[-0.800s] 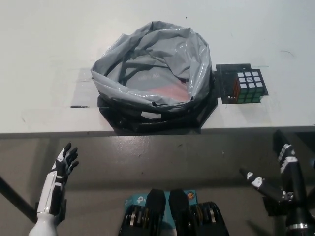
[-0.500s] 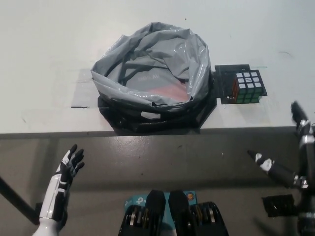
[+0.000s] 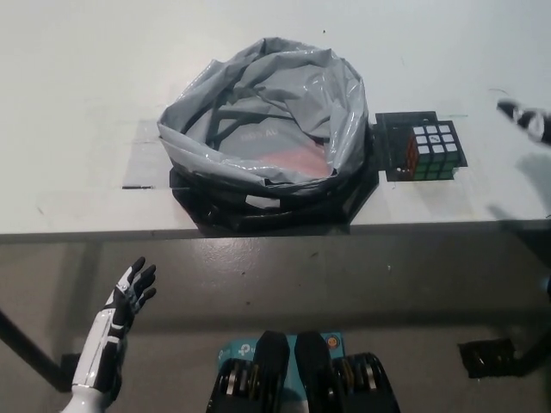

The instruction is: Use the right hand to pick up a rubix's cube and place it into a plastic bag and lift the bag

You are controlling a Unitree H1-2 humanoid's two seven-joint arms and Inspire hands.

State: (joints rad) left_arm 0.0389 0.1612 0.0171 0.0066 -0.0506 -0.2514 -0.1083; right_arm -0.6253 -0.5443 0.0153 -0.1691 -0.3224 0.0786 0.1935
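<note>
I can see only a bit of my right hand (image 3: 527,120) at the right edge, above the table (image 3: 77,77); it touches nothing, and I cannot tell how far open it is. The cube (image 3: 433,150) sits on a black mat (image 3: 395,155) near that hand, just right of the grey plastic bag (image 3: 267,107), whose mouth gapes open over a black base (image 3: 207,206). Nothing lies between hand and cube. My white left hand (image 3: 125,297) rests low at the left, below the table edge, fingers spread and empty.
</note>
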